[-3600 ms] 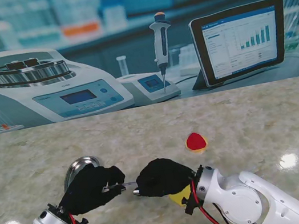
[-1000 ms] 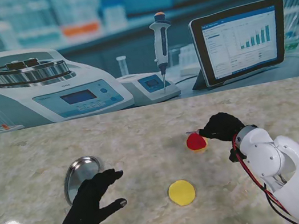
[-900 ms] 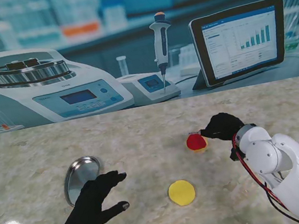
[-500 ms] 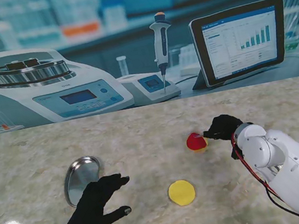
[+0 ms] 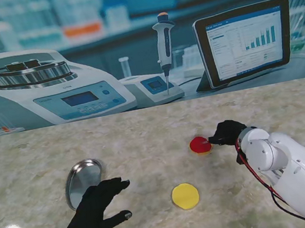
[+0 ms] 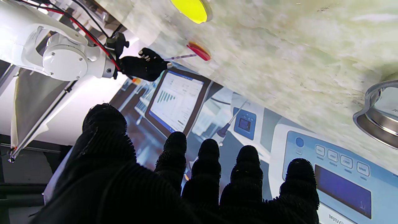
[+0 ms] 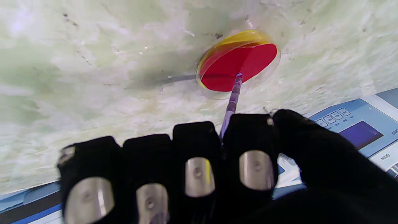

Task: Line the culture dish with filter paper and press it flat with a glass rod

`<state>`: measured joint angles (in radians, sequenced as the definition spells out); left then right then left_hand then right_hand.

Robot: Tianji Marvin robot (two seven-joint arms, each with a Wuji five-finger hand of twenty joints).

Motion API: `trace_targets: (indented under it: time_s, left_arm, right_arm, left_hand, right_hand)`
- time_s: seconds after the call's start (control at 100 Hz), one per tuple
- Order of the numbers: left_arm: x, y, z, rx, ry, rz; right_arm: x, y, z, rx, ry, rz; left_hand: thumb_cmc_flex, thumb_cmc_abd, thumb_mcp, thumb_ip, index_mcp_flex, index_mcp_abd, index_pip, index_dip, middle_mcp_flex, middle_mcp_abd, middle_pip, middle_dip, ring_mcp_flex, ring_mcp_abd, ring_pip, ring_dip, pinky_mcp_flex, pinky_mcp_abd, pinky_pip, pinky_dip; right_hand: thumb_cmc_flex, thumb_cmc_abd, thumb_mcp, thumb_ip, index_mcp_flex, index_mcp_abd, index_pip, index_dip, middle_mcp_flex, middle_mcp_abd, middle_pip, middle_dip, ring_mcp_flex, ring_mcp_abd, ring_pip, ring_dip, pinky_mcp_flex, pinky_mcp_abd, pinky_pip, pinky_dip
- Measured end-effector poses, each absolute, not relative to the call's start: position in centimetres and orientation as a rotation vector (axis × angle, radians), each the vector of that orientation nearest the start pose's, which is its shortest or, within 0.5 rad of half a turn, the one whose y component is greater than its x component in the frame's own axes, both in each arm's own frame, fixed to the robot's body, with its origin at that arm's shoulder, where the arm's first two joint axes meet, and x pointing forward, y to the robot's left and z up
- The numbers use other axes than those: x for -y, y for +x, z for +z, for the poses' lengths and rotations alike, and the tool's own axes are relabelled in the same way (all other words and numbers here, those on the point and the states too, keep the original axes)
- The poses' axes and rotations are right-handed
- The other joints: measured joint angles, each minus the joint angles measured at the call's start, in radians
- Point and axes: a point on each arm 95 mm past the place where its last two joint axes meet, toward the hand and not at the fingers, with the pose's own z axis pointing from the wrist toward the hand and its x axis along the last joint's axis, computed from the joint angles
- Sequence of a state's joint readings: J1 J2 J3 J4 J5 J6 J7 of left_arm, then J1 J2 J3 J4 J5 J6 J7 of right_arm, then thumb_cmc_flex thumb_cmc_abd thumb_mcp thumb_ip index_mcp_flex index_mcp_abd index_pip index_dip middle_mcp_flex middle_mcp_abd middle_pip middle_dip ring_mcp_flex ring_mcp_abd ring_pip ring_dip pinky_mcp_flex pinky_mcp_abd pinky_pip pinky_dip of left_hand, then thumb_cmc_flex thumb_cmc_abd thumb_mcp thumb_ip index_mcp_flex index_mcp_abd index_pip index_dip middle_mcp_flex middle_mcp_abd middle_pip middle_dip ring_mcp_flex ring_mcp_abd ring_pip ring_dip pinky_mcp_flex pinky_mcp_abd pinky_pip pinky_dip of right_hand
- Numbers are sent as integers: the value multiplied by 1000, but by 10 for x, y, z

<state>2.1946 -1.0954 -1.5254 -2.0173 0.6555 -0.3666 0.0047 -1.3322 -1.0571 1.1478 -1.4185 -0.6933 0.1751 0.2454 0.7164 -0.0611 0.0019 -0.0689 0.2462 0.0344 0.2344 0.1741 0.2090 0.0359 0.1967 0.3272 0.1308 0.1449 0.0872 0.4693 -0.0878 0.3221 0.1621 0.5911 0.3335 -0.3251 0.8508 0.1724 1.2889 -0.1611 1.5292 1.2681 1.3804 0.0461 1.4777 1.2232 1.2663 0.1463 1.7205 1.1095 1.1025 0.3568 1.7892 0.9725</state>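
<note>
A clear culture dish (image 5: 200,145) (image 7: 238,63) lies right of the table's middle, with red filter paper (image 7: 245,60) inside it and a yellow sliver showing at one rim. My right hand (image 5: 227,132) (image 7: 199,165) is shut on a thin glass rod (image 7: 232,96) (image 6: 182,56). The rod's tip touches the red paper. My left hand (image 5: 94,207) (image 6: 192,183) hovers open near me, fingers spread, holding nothing. A yellow paper disc (image 5: 185,195) (image 6: 190,9) lies on the table between the two hands.
A kidney-shaped metal dish (image 5: 82,180) (image 6: 377,115) sits on the left, just beyond my left hand. The marble table (image 5: 144,133) ends at a printed lab backdrop (image 5: 74,74) along the far edge.
Earlier both hands met near me over the rod. Since then the right hand carried the rod to the dish, and over the last second it has shifted slightly. The left hand has opened.
</note>
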Motion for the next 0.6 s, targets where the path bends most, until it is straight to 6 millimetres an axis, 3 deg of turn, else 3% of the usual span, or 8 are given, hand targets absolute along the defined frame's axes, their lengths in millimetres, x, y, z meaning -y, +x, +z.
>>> trace_targets:
  time_s: [0.6]
  left_arm:
    - [-16, 241, -310, -1417, -1489, -1959]
  right_arm:
    - [42, 463, -334, -1513, 1628, 1185]
  left_hand:
    - [12, 0, 0, 0, 0, 1, 0, -1, 0, 0, 0, 0, 0, -2, 0, 0, 0, 0, -1, 0]
  right_hand:
    - [0, 0, -12, 0, 0, -49, 12, 0, 0, -16, 5, -3, 0, -15, 0, 0, 6, -8, 0, 0]
